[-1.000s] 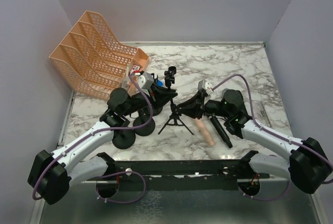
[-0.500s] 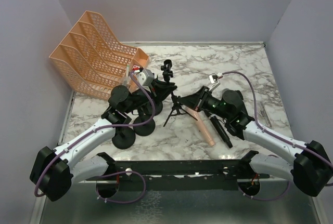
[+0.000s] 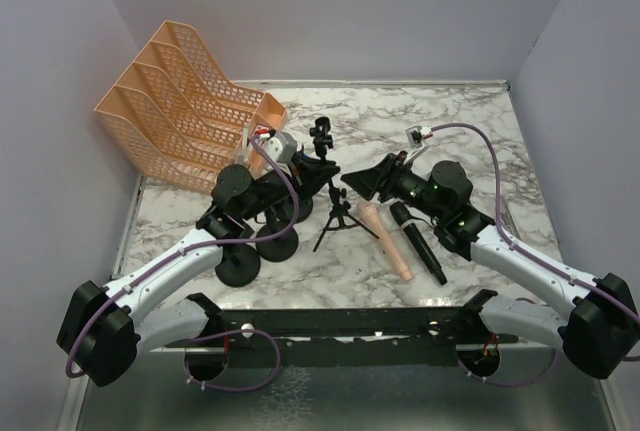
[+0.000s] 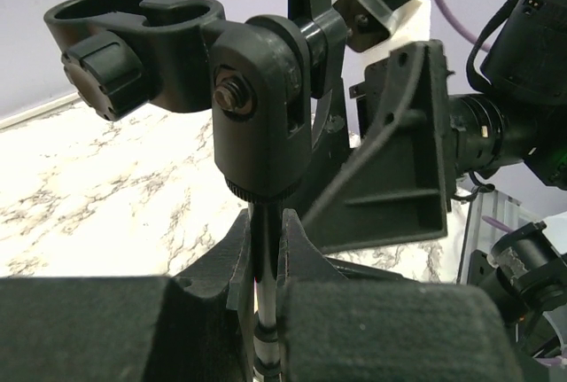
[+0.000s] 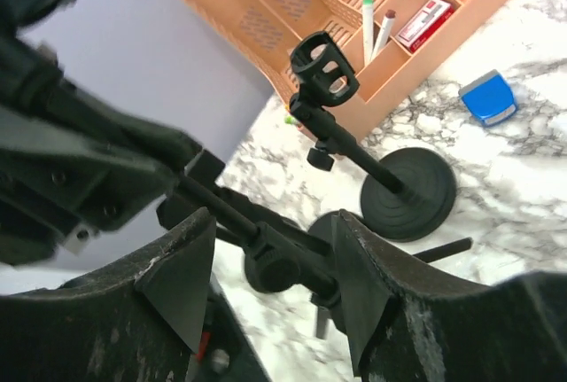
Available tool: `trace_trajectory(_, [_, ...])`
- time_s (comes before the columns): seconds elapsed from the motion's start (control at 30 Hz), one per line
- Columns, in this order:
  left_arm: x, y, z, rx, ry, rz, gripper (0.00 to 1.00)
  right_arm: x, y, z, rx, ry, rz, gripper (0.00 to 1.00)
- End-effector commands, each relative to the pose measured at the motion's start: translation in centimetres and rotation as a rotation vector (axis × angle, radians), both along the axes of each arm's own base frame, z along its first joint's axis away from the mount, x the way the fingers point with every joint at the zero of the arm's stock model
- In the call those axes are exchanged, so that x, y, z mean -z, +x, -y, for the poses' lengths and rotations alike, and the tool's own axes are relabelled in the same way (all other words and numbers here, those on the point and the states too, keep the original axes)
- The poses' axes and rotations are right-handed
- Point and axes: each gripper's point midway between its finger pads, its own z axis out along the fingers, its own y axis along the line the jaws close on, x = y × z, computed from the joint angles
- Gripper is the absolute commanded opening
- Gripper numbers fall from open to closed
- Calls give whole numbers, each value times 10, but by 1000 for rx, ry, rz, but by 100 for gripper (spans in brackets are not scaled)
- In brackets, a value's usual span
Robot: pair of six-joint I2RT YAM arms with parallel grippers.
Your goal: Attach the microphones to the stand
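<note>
Gripping the thin pole of the tripod stand (image 3: 336,216), the left gripper (image 4: 264,245) is closed tight on it just below the clip (image 4: 133,36) at the top. From above, that gripper covers the middle of the pole; only the clip, the lower part of the pole and the legs show. The right gripper (image 5: 273,222) stands with its fingers well apart and holds nothing. Part of the stand is seen through the gap, and whether it lies between the fingertips cannot be told.

The pink microphone (image 3: 387,243) and a black microphone (image 3: 418,243) lie flat, side by side, right of the stand's legs, near the middle of the desk (image 3: 460,131). Both long axes run from far left to near right, thicker ends toward the far edge.

The desk top is white marble pattern with grey veins. An orange file tray (image 3: 185,111) occupies the far left corner, round-base stands (image 3: 240,266) sit toward the near left corner, and plain pale walls (image 3: 350,11) close three sides.
</note>
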Motion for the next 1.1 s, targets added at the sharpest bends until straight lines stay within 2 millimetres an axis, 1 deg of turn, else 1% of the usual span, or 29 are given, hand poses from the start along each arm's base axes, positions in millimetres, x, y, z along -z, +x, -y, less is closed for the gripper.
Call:
trace_trajectory(0.0, [-25,-8,-1,19,-62,44,0,-8,-22,-7,-202,-201,350,60])
trace_trajectory(0.07, [-27,-14,0,48,-60,53,0,-1,-37,-10,-302,-244,448,59])
trace_trajectory(0.13, [-26,-20,2,83,-54,61,0,4,-46,-11,-360,-267,512,58])
trace_trajectory(0.2, [-27,-25,4,110,-50,66,0,3,-54,-13,-415,-280,566,57])
trace_trajectory(0.3, [-28,-26,6,124,-48,69,0,-1,-60,-15,-474,-292,594,54])
trace_trajectory(0.37, [-29,-25,7,126,-46,73,0,1,-63,-16,-507,-302,589,53])
trace_trajectory(0.43, [-28,-25,7,128,-43,75,0,5,-66,-16,-530,-317,583,53])
trace_trajectory(0.53, [-28,-27,8,142,-39,79,0,12,-61,-14,-515,-352,553,54])
trace_trajectory(0.77, [-30,-35,11,188,-32,92,0,27,-55,-11,-500,-408,533,52])
trace_trajectory(0.83, [-29,-37,11,200,-30,94,0,30,-51,-11,-486,-420,524,48])
trace_trajectory(1.0, [-27,-37,12,203,-27,90,0,25,-52,-15,-499,-386,525,25])
trace_trajectory(1.07, [-28,-37,12,203,-27,91,0,21,-49,-16,-471,-364,511,13])
